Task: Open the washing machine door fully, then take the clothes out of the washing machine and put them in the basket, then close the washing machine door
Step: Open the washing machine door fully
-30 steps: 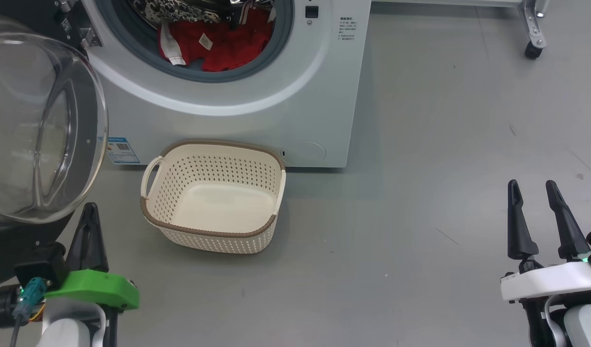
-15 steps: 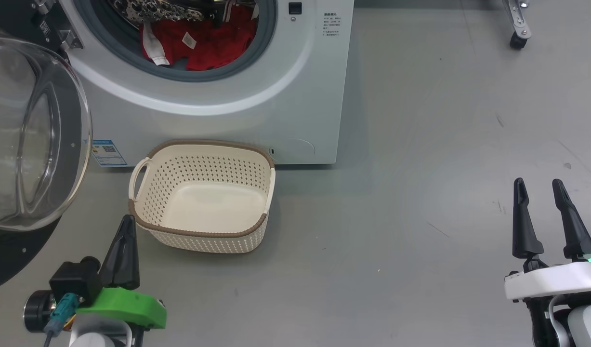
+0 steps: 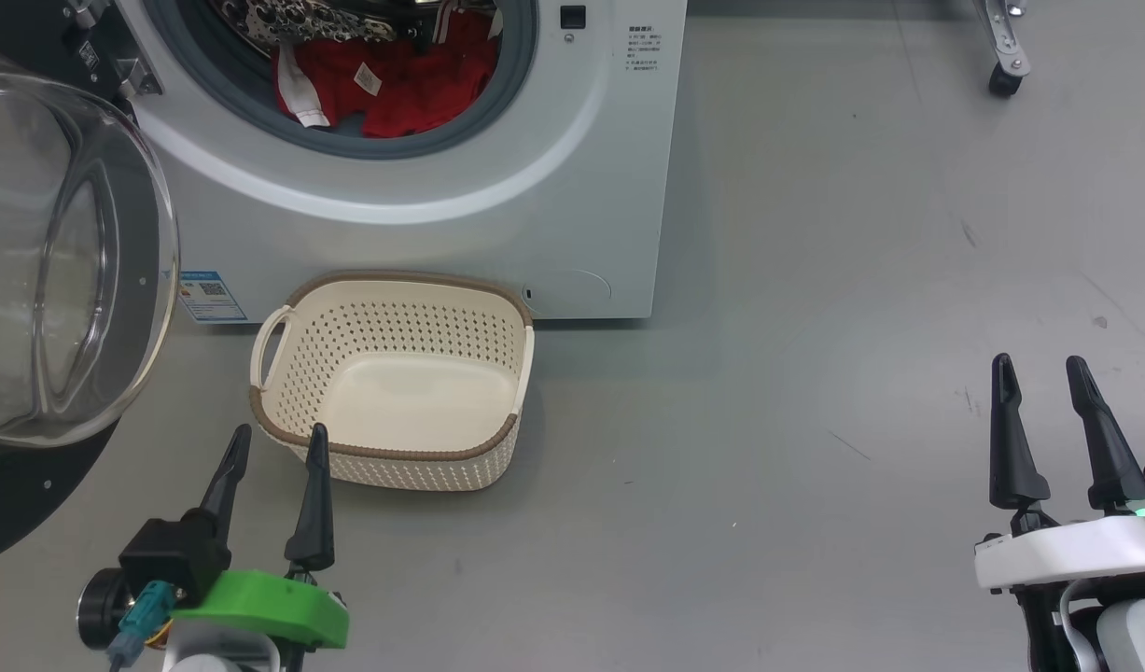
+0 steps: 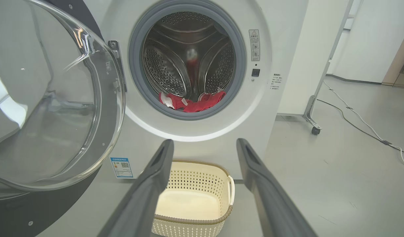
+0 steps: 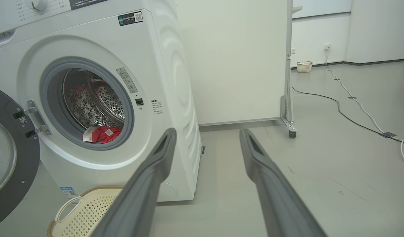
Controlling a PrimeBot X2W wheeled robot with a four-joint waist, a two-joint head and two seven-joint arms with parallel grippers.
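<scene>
head view: looking down on the washing machine [image 3: 535, 215], white front at the top; the washing machine door [image 3: 68, 261] swung wide open at the left, clear glass bowl bulging toward the camera, black rim below it; the clothes [image 3: 404, 84] red, heaped at the bottom lip of the opening inside the grey rubber ring [image 3: 521, 56], a white label [image 3: 368, 82] on top; the basket [image 3: 404, 277] upright and empty on the grey floor [image 3: 815, 280], just before the machine's foot, a blue sticker [image 3: 203, 294] on the machine just to its left; left gripper [image 3: 281, 431] at the lower left, fingers spread wide and holding nothing, tips overlapping the basket's near rim in the picture, touching or not: cannot tell; right gripper [image 3: 1038, 361] at the lower right, well apart from machine and basket, fingers likewise parted and bare.

left wrist view: two dark fingers splayed wide, pointing at the machine; between them the basket, below the round opening; red clothes low in the perforated steel drum [image 4: 169, 72]; door open at the left, hinged beside the ring; a cable [image 4: 363, 123] trailing over the floor at the right.

right wrist view: fingers wide apart, gripping nothing; machine at the left, seen at an angle; clothes in the bottom of the drum; basket's handle and rim at the lower left corner; door's black rim at the far left edge; a white panel [image 5: 238, 59] on a wheeled frame behind the machine.
</scene>
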